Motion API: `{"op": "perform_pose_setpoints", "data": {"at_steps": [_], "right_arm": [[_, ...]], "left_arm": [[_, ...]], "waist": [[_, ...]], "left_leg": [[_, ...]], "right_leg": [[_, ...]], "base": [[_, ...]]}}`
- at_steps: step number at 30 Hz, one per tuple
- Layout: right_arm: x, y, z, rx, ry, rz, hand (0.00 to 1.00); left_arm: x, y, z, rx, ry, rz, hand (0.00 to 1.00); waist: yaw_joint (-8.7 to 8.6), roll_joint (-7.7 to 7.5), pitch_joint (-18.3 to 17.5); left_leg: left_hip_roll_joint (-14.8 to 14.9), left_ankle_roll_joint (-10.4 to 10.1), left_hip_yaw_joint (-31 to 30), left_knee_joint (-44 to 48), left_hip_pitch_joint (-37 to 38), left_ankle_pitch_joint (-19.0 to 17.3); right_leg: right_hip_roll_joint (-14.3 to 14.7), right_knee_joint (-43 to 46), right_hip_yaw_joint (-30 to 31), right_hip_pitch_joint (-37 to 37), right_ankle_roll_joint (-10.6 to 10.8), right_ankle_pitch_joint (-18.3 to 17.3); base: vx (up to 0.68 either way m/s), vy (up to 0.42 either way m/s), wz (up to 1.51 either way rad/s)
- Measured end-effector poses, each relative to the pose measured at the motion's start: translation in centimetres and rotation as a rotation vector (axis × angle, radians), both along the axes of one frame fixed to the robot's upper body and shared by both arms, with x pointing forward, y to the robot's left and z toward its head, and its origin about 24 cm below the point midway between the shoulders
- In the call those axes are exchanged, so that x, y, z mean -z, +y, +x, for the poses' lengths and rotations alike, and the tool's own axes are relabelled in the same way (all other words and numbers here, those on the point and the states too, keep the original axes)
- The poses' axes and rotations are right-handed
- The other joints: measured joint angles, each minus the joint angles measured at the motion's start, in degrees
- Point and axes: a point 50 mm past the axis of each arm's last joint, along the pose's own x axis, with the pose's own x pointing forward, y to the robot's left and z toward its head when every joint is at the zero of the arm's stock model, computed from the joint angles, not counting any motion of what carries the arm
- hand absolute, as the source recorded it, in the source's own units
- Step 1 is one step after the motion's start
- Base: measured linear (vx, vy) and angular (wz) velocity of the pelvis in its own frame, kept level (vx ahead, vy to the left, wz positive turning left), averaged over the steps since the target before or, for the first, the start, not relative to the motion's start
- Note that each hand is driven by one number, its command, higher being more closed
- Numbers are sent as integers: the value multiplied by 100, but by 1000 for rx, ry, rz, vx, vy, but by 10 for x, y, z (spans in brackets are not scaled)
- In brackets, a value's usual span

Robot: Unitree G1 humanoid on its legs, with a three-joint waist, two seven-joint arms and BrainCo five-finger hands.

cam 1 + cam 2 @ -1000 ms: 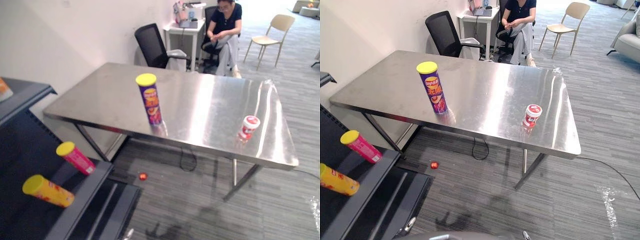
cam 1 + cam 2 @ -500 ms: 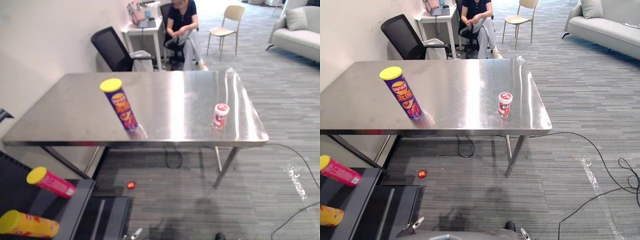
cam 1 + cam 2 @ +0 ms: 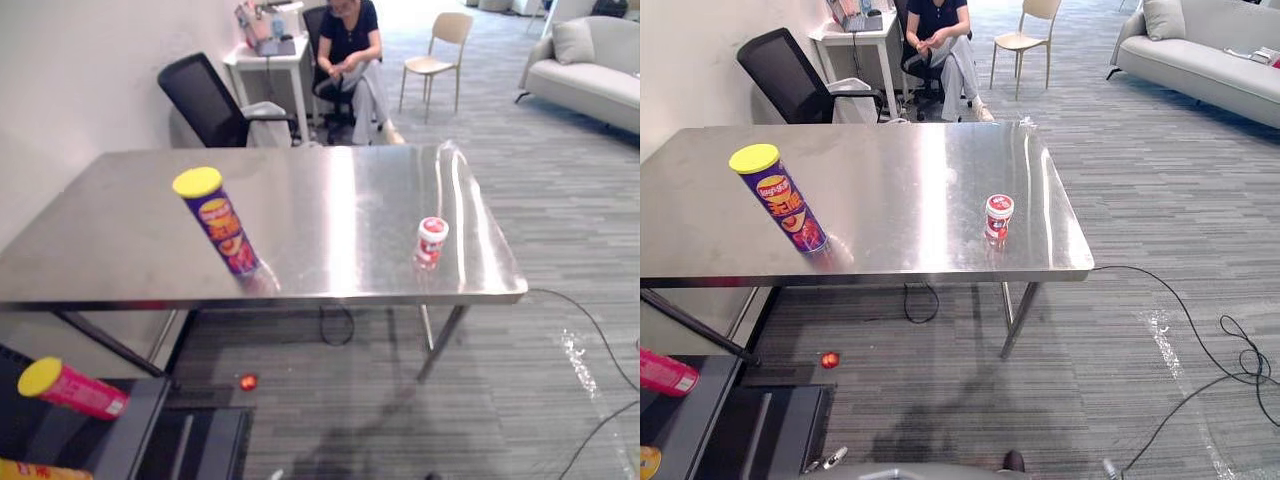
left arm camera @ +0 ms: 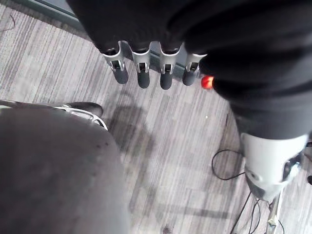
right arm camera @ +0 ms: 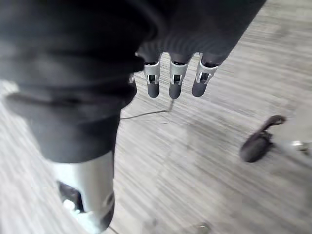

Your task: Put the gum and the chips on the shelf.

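chips: tall purple chips can [image 3: 222, 225], yellow lid, upright on the worktop [image 3: 340, 210], left part, near the front edge
gum: small white gum tub [image 3: 430, 242], red lid and red label, upright near the worktop's front right corner, well apart from the chips can
shelf [image 3: 140, 430]: dark, low at left; pink can [image 3: 72, 388] with yellow lid standing on it
left hand [image 4: 141, 73]: fingers straight, holding nothing, above the carpet
right hand [image 5: 175, 83]: fingers relaxed, empty, above the carpet
floor: small red object [image 3: 247, 381] under the worktop
background: seated person [image 3: 350, 50] beyond the worktop, black office chair [image 3: 205, 100] nearby
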Motion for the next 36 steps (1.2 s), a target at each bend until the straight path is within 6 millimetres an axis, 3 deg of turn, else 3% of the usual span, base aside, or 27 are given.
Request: {"op": "perform_pose_setpoints", "data": {"at_steps": [5, 11, 14, 15, 18, 21, 27, 32, 36], "right_arm": [[-29, -50, 27, 124, -105, -132, 0], [-50, -74, 55, 153, -162, -189, 0], [-66, -86, 71, 87, -173, -274, 0], [-96, -100, 90, -45, -202, -448, 0], [-138, -111, 111, -140, -271, -649, 0], [-167, -103, 133, -267, -323, -804, 0], [-182, -76, 156, -435, -408, -878, 0], [-213, -35, 177, -715, -562, -979, 0], [-225, -11, 188, -860, -664, -1010, 0]], "left_arm": [[0, -2, 2, 1, -12, -6, 0], [0, -1, -2, -7, -4, -3, 0], [0, -2, -5, -10, 4, -5, 0], [1, -5, -4, -7, 1, -13, 0], [0, -8, 0, -5, -16, -16, 0], [-1, -9, 3, 28, -28, -15, 0], [-2, -10, 2, 58, -38, -13, 0], [-2, -8, 1, 73, -37, -13, 0], [-3, -5, 0, 69, -39, -7, 0]], "waist": [[-17, 21, -1], [-110, -28, 22], [-154, -3, 18], [-174, 82, -10], [-172, 150, -10], [-166, 140, -11], [-156, 131, -16], [-157, 98, -18], [-136, 13, -25]], "left_leg": [[-37, 81, -12, 75, 0, -184], [-106, 123, 6, 146, -4, -311], [-104, 107, 27, 213, -43, -343], [-101, 103, 79, 310, -136, -387], [-58, 89, 82, 419, -220, -417], [-4, 87, 92, 431, -212, -417], [-22, 87, 87, 439, -216, -417], [-24, 89, 47, 432, -213, -415], [-18, 90, 12, 438, -224, -413]], "right_leg": [[-46, 0, -109, 68, -11, -12], [-112, 1, -105, 76, -5, -17], [-116, 11, -60, 38, -18, -40], [-116, 33, 41, -76, -21, -41], [-88, 116, 79, -168, -61, -66], [-35, 172, 115, -206, -78, -77], [-59, 178, 109, -213, -77, -76], [-63, 176, 60, -219, -75, -75], [-64, 175, 14, -204, -74, -74]], "base": [[26, 6, 3], [-20, -2, -2], [-31, -36, -10], [-31, -38, -19], [-28, -43, -10], [-36, -61, -7], [-4, -5, 0], [8, -8, 3], [8, -18, 5]]}}
